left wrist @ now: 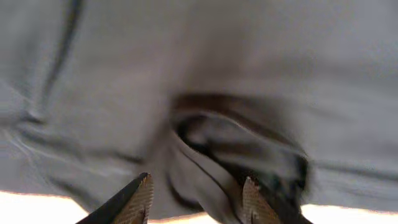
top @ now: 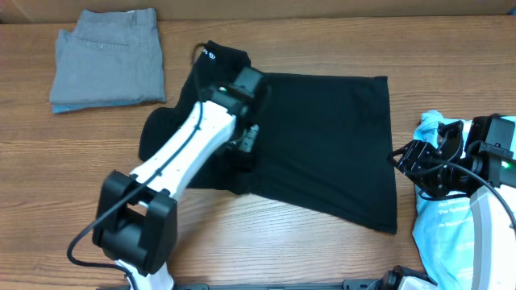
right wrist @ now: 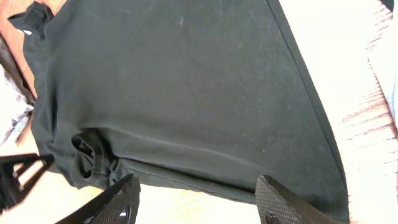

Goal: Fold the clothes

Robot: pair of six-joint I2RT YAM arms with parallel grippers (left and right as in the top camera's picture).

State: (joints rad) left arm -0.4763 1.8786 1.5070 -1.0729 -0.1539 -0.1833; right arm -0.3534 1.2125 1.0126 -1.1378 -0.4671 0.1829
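my left hand (left wrist: 198,190) is spread just above a bunched fold of the shirt (top: 322,145), which lies flat mid tabletop (top: 274,250). my right hand (right wrist: 196,186) is spread too, empty, over the tee (top: 431,234). folded trousers (top: 109,56) lie far left.

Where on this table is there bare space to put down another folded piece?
Bare table: the patch left of the black shirt, in front of the folded grey garment; also the strip behind the shirt. Crowded: the right side, where the right gripper and light blue tee crowd the shirt's edge.
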